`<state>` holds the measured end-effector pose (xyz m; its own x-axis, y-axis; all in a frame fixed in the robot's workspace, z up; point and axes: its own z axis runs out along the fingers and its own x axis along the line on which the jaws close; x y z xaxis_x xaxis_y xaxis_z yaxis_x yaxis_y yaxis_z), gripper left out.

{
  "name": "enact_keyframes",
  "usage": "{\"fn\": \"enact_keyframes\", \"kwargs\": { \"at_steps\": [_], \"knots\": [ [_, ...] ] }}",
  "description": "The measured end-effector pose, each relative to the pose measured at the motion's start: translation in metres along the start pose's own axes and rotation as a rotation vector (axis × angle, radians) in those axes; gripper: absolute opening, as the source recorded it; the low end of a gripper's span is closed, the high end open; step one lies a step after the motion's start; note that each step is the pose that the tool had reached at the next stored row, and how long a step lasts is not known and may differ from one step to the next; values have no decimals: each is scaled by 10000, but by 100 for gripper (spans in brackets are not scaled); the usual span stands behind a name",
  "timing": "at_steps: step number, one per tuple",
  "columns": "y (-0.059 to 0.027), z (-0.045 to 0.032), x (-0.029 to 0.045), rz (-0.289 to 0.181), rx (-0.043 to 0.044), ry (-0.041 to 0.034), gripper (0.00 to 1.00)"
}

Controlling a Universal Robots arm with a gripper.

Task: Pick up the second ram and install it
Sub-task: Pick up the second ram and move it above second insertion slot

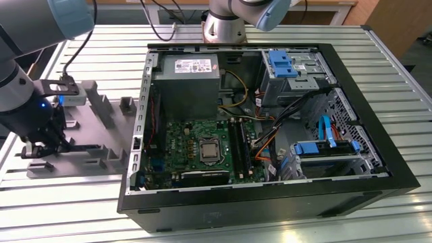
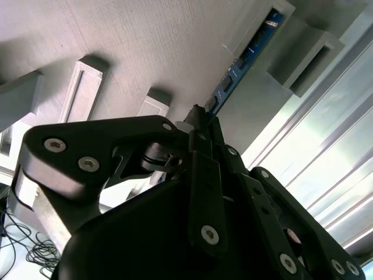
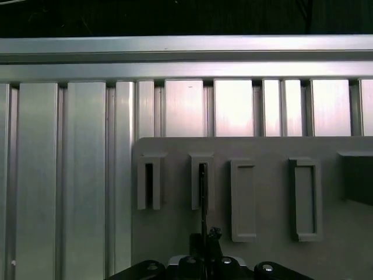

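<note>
The second ram is a thin blue-green strip standing on edge on the grey holder plate, its far end seated in a slotted block. In the first wrist view the ram appears edge-on as a dark line running from a slot to my fingers. My gripper is shut on the near end of the strip, also seen in the first wrist view. In the exterior view my gripper is low over the holder plate, to the left of the open computer case. The motherboard with its black memory slots lies inside the case.
The holder plate carries several raised grey blocks. A ribbed aluminium table lies under everything. Inside the case are a power supply, blue drive brackets and loose cables. A second arm's base stands behind the case.
</note>
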<state>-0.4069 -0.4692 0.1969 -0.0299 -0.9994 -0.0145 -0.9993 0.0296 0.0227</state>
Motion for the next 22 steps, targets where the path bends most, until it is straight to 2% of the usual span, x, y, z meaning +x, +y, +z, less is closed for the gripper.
{"fn": "enact_keyframes", "kwargs": {
  "at_steps": [14,22],
  "knots": [
    [5,-241,-4,0,-1,0,14],
    [6,-263,-4,0,0,0,14]
  ]
}}
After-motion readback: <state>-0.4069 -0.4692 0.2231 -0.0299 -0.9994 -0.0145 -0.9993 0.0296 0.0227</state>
